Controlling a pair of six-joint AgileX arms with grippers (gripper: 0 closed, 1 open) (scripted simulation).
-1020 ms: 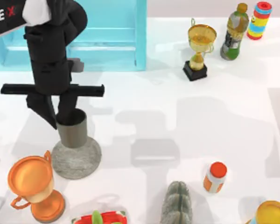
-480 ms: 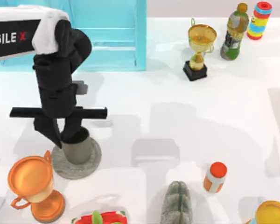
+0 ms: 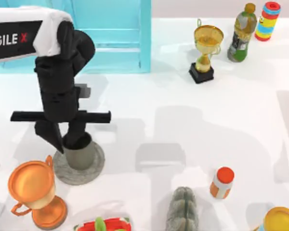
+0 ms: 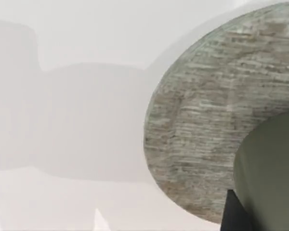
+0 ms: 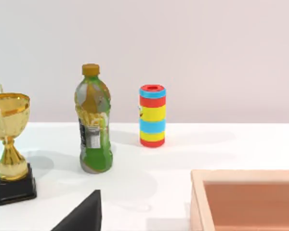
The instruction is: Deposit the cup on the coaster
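Top view: my left gripper pinches the cup by its rim, one finger inside, one outside. The cup stands upright on the coaster, near the table's front left corner, just beside the orange trophy.

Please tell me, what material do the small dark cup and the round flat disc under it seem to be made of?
The small grey-olive cylindrical cup looks like matte ceramic or plastic: its wall is plain and even, without shine; I cannot say which. The flat round grey coaster looks like rough stone: the left wrist view shows a speckled, streaked, unpolished surface. The left gripper is at the cup.
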